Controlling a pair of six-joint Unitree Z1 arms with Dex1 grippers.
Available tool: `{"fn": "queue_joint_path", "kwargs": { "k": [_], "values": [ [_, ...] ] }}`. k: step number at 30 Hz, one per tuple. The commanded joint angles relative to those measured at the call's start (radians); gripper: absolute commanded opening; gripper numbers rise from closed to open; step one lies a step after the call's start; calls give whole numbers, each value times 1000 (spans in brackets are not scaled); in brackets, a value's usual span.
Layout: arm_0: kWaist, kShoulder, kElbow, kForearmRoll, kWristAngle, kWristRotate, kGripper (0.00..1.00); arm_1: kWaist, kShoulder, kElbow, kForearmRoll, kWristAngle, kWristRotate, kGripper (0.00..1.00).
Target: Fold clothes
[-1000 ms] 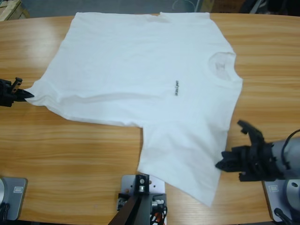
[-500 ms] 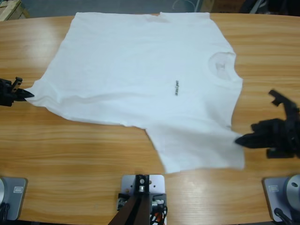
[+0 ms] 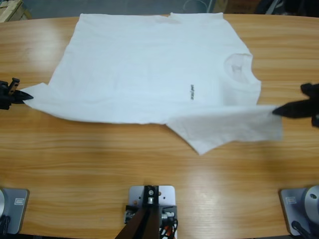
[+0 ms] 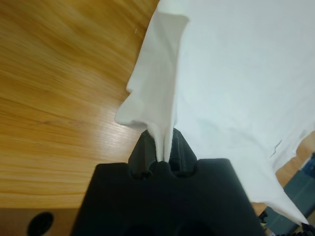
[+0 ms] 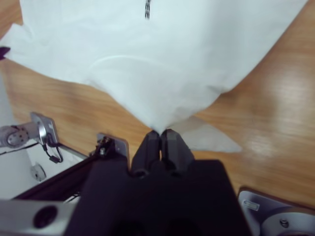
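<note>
The white T-shirt (image 3: 149, 69) lies spread across the wooden table, neck toward the right, with a small dark mark (image 3: 192, 92) on the chest. My left gripper (image 3: 22, 96) is at the far left edge, shut on the shirt's hem corner; the left wrist view shows the cloth (image 4: 162, 103) pinched between the jaws. My right gripper (image 3: 281, 110) is at the far right edge, shut on the tip of the near sleeve (image 3: 229, 127), which is drawn out to the right. In the right wrist view the fabric (image 5: 157, 73) runs into the shut jaws.
The wooden table (image 3: 75, 169) stretches bare in front of the shirt. The shirt's far edge lies close to the table's back edge (image 3: 50, 19). A wooden object (image 3: 9, 7) sits at the top left corner beyond the table.
The right gripper has carried the near sleeve up and to the right, from the table's front right to its right edge. The shirt's lower part stretched with it. The left gripper shifted slightly left.
</note>
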Motion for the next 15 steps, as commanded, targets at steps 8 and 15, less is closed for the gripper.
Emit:
{"fn": "queue_joint_path", "kwargs": {
  "k": [8, 15],
  "values": [
    [34, -54, -23, -54, -51, 13, 0, -134, 182, -212, 121, 31, -154, 0],
    [33, 1, -125, -85, -163, 39, 0, -150, 220, -234, 124, 31, -176, 0]
  ]
}}
